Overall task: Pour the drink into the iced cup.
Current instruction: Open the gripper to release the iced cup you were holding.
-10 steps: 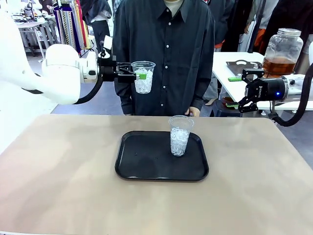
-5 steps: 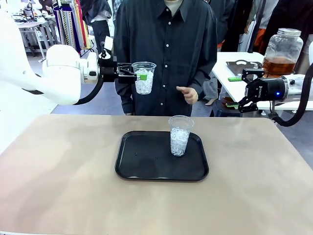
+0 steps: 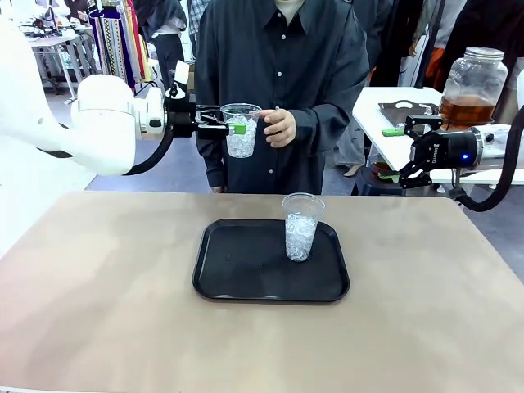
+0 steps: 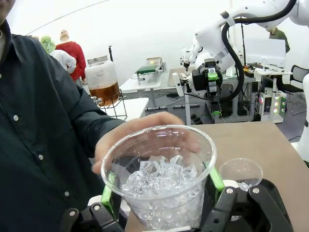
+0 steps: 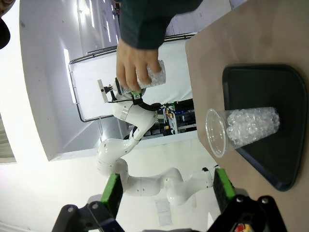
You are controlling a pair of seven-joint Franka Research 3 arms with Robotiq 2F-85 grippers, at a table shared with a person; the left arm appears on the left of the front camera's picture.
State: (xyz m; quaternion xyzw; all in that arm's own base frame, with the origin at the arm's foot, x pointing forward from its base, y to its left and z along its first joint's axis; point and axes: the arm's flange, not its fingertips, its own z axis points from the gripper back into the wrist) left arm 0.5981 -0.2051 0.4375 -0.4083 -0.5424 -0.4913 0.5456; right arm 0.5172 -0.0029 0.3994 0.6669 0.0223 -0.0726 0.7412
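My left gripper (image 3: 237, 127) is shut on a clear plastic cup of ice (image 3: 241, 139), held upright in the air in front of the person. The person's hand (image 3: 280, 127) touches the far side of that cup (image 4: 161, 179), as the left wrist view shows with the hand (image 4: 140, 130) behind the rim. A second iced cup (image 3: 300, 229) stands on the black tray (image 3: 246, 282). My right gripper (image 3: 396, 154) hangs open and empty off the table's right side. The amber-brown drink (image 3: 468, 110) sits in a big glass jar on a white side table.
The tan table (image 3: 106, 311) has bare room on both sides of the tray. In the right wrist view the tray (image 5: 285, 96) and its cup (image 5: 246, 126) lie sideways beyond the open fingers. The person stands at the far edge.
The person's hand has risen from the table's far edge to the cup that my left gripper holds. Both arms have stayed in place.
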